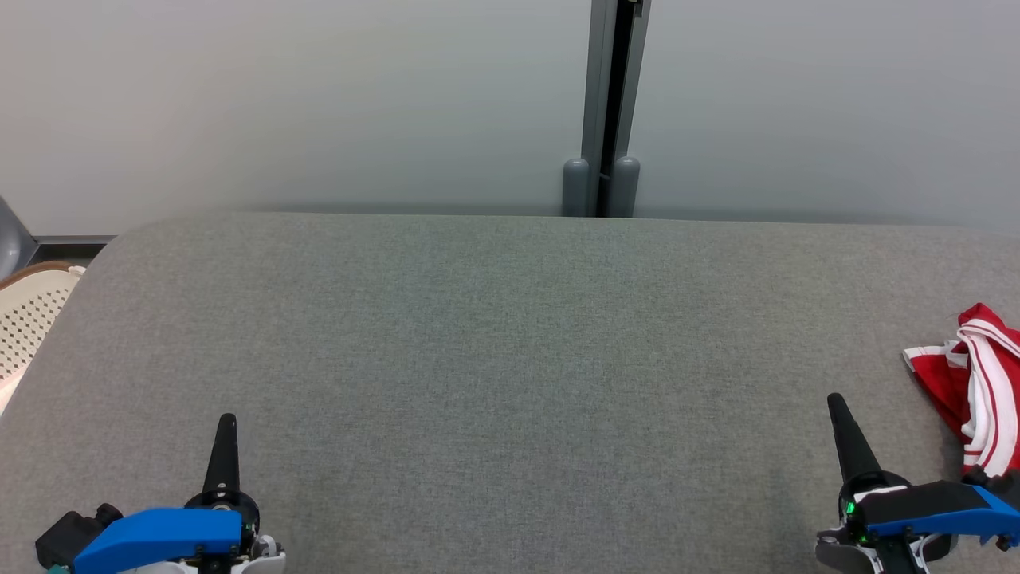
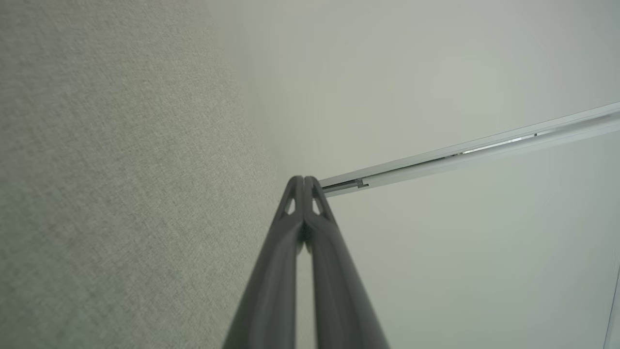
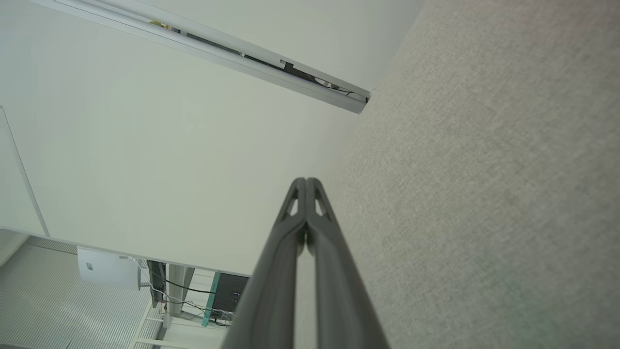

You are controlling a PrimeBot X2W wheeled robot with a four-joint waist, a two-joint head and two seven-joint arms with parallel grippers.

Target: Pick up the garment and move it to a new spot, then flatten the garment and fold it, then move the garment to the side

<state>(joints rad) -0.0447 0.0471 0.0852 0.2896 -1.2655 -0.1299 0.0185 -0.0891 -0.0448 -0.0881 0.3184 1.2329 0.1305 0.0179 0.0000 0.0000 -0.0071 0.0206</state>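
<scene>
Right gripper (image 1: pixel 835 400) closed, near red-white garment (image 1: pixel 978 373); left gripper (image 1: pixel 227 419) closed.

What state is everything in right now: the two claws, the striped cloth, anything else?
left gripper: shut, fingers pressed together, holding nothing.
right gripper: shut, fingers pressed together, holding nothing.
garment: crumpled in a heap at the right edge of the gray surface, not flattened or folded, no fingers on it.
white basket: beside the surface's left end; what it holds cannot be told.
</scene>
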